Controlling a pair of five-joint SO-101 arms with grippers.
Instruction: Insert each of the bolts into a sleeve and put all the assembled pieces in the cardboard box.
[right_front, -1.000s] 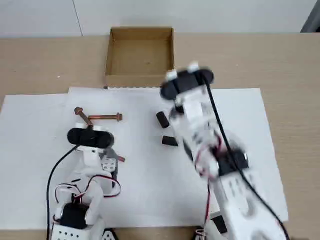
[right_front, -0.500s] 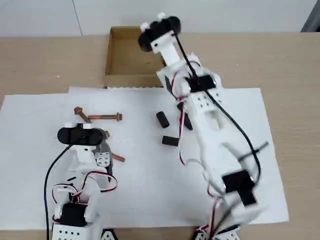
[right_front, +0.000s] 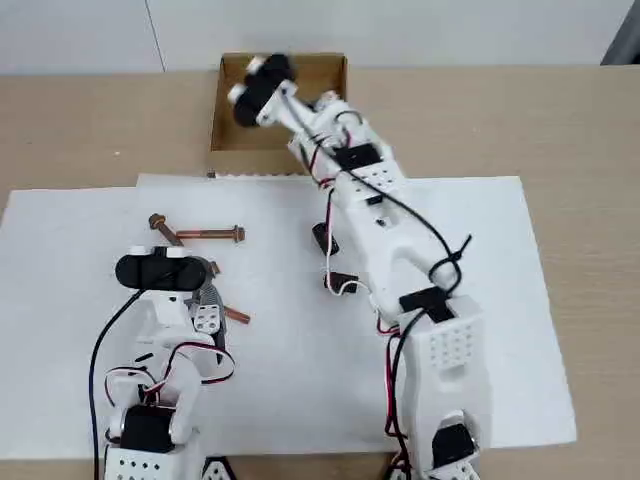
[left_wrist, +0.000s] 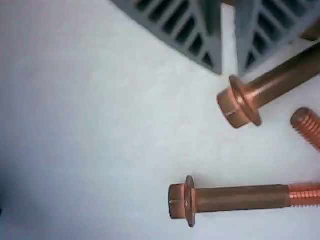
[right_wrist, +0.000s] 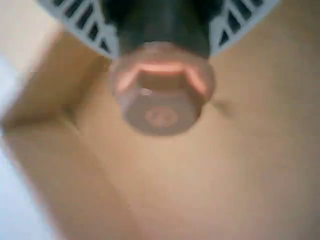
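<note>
Right wrist view: right tool (right_wrist: 161, 27) pinches the sleeved bolt (right_wrist: 161, 97) over the cardboard box (right_wrist: 235, 170). I'd lower it before releasing.

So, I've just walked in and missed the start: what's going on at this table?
Two robot arms are fitting bolts into sleeves. The right pincer holds a sleeved bolt over the open cardboard box, not yet released. The left pincer sits low over the white paper, beside four loose bolts. Two black sleeves lie on the paper by the right arm.
</note>
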